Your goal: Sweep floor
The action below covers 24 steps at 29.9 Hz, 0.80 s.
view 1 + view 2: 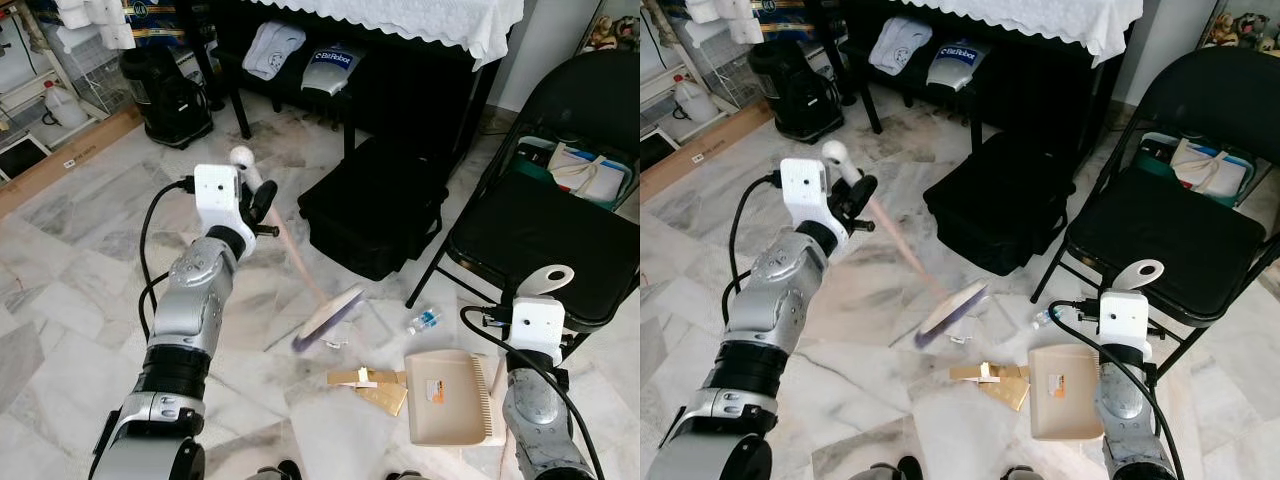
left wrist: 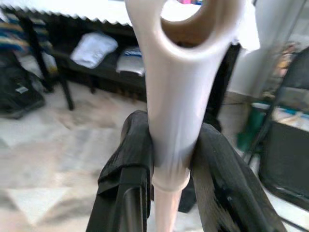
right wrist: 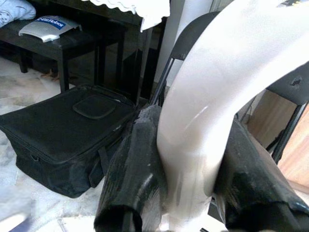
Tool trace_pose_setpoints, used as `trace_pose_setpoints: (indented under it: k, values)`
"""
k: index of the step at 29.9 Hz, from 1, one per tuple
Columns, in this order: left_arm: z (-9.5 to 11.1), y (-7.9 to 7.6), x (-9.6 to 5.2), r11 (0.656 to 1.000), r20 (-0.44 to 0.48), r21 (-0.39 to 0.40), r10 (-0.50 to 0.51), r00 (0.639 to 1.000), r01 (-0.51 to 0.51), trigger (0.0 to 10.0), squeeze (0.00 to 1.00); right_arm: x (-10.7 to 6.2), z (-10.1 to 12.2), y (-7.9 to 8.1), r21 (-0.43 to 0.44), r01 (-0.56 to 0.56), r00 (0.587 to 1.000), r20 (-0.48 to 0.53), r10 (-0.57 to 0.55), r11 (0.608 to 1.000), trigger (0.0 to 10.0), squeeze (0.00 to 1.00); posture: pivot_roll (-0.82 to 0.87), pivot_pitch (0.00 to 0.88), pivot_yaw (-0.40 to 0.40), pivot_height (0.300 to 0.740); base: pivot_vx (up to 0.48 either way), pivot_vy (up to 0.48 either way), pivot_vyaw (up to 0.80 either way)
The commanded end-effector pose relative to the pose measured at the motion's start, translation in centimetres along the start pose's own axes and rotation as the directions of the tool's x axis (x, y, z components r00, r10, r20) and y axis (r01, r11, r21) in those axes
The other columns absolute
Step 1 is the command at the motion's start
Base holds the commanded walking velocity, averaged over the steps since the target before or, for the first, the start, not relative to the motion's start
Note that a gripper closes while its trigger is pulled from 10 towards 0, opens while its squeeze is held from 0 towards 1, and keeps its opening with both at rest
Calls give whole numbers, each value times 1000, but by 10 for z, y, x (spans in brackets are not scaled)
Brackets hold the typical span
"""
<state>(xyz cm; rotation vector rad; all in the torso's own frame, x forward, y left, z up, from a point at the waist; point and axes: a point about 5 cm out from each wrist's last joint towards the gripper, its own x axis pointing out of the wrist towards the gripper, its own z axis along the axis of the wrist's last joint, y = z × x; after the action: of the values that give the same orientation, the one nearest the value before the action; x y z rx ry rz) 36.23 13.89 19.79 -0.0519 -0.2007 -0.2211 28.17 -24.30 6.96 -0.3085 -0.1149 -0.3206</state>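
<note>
My left gripper [image 2: 169, 159] clamps the smooth pale broom handle [image 1: 297, 258]; right gripper [image 3: 193, 164] grips the beige ribbed dustpan [image 1: 450, 397] (glossy looped handle), marble floor [image 1: 80, 230].

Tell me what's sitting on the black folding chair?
Nothing: behind the black folding chair, on the floor, stands a green bag with a white cloth bag tucked into it. What's inside them is covered, so I can't tell. The seat is bare.

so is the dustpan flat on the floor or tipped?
Flat: the dustpan lies level on the tiles, held by the right gripper.
</note>
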Motion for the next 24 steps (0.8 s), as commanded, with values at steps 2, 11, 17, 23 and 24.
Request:
trace_pose_setpoints:
  k: [2, 11, 17, 23, 24]
  values:
    - [3, 14, -8, 991, 83, 102, 80, 993, -88, 10000, 0, -6, -7, 2, 4, -11, 999, -34, 11, 1000, 10000, 0, -74, 182, 105, 740, 0, 0, 0]
    - [-34, 26, -23, 949, -32, 284, 153, 988, -138, 10000, 0, -6, -6, 6, 13, -17, 999, -33, 17, 1000, 10000, 0, -70, 189, 101, 740, 0, 0, 0]
    - [-68, 25, -31, 952, -195, 281, 177, 965, -118, 10000, 0, -7, -6, 5, 12, -17, 999, -31, 17, 1000, 10000, 0, -77, 198, 99, 740, 0, 0, 0]
    - [-88, 7, -36, 987, -281, 120, 139, 950, -109, 10000, 0, -10, -6, 5, 13, -15, 999, -30, 15, 1000, 10000, 0, -83, 199, 97, 740, 0, 0, 0]
    - [-89, 5, -36, 989, -284, 98, 138, 949, -115, 10000, 0, -10, -6, 5, 14, -15, 999, -29, 15, 1000, 10000, 0, -83, 199, 97, 740, 0, 0, 0]
